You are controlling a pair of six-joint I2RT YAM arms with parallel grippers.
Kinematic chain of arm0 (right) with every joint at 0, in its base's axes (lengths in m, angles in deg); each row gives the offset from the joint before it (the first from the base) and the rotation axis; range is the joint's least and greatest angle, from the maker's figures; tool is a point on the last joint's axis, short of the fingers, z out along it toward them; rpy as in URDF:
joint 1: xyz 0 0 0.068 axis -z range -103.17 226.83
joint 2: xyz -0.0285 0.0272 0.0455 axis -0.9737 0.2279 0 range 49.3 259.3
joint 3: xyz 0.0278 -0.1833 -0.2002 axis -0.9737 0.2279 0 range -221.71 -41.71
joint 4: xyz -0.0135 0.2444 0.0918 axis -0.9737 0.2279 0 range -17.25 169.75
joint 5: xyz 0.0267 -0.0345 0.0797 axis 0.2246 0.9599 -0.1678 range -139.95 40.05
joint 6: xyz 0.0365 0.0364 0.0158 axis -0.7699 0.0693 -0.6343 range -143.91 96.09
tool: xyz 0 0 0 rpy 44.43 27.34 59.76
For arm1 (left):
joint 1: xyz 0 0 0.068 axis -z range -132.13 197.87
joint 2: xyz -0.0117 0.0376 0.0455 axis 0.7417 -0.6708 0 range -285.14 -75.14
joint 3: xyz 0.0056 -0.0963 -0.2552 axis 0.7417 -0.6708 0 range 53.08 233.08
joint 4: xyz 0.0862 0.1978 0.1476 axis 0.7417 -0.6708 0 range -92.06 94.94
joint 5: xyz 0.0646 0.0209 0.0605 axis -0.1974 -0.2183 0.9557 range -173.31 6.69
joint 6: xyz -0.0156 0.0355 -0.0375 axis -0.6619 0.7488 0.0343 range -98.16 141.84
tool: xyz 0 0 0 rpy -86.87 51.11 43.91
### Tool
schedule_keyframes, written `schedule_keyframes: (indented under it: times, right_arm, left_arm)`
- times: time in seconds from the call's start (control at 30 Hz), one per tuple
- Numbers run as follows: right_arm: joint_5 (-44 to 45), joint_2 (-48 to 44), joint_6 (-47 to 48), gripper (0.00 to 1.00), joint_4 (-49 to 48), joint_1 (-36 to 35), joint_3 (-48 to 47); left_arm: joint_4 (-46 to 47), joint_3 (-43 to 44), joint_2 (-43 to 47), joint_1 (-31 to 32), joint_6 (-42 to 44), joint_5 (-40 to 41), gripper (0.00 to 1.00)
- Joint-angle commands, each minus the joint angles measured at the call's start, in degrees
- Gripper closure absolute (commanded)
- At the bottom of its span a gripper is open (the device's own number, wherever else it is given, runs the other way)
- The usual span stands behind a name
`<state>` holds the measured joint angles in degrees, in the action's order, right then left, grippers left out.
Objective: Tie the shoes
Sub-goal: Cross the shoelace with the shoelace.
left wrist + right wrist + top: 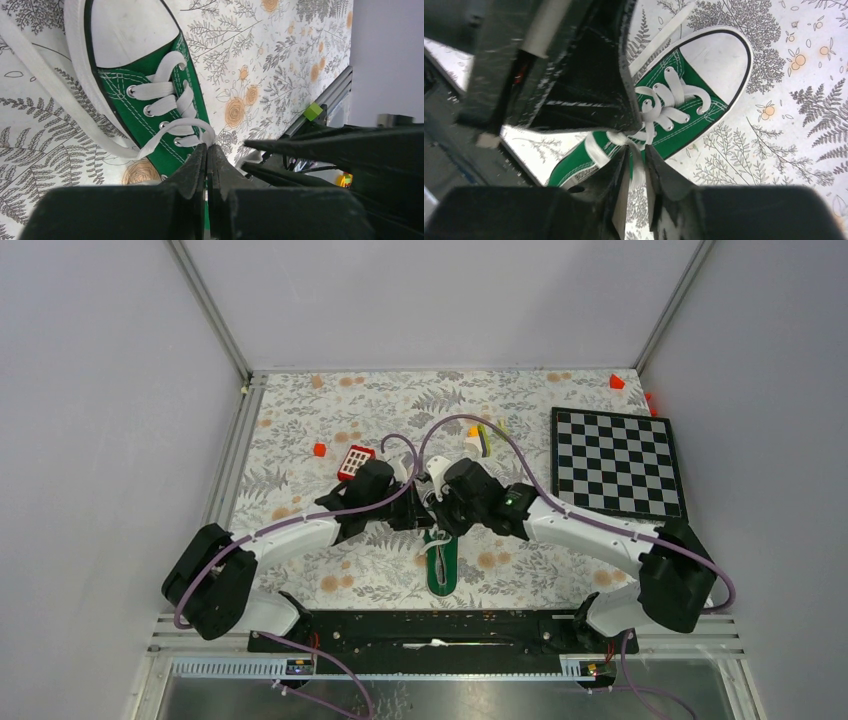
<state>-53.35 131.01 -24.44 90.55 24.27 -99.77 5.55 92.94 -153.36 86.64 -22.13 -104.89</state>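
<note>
Looks like the knotting step, partway through. Pinching a lace loop with the left gripper, fingertips pressed together on it, at 5 o'clock of the lacing in the left wrist view. Find the green sneaker mid-table, at 6 o'clock of the two meeting wrists in the top view, with its toe toward 12 and hidden beneath them. Straddling a second white strand with the right gripper, fingers a little apart, so the strand lies in the gap rather than clamped. Note a small knot at 1 o'clock of those tips.

Next, probably: close the right on its strand again, then draw both ends apart toward 9 and 3 to snug the knot. Calls for a firm hold on the left so the loop does not slip out.

Counting left to right: one keypad block at 10 o'clock of the wrists, two grippers, one sneaker with no partner in view, one chessboard at 3 o'clock.
</note>
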Motion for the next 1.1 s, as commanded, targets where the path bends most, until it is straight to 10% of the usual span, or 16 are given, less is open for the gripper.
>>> schedule_keyframes:
  times: [0.0,0.67,1.07]
  right_arm:
    - [2.5,1.8,-6.8,0.72,-10.7,0.4,4.1]
    - [8.2,-17.9,-27.3,0.44,-12.1,1.2,17.2]
    - [5.5,-19.2,-42.6,0.29,-29.6,-4.9,28.9]
  left_arm:
    - [2.5,-0.3,-0.3,-0.3,0.8,0.9,1.0]
    - [2.5,0.5,-1.3,-0.3,0.3,0.4,1.0]
    - [1.8,1.2,-0.7,-0.3,0.2,0.7,1.0]
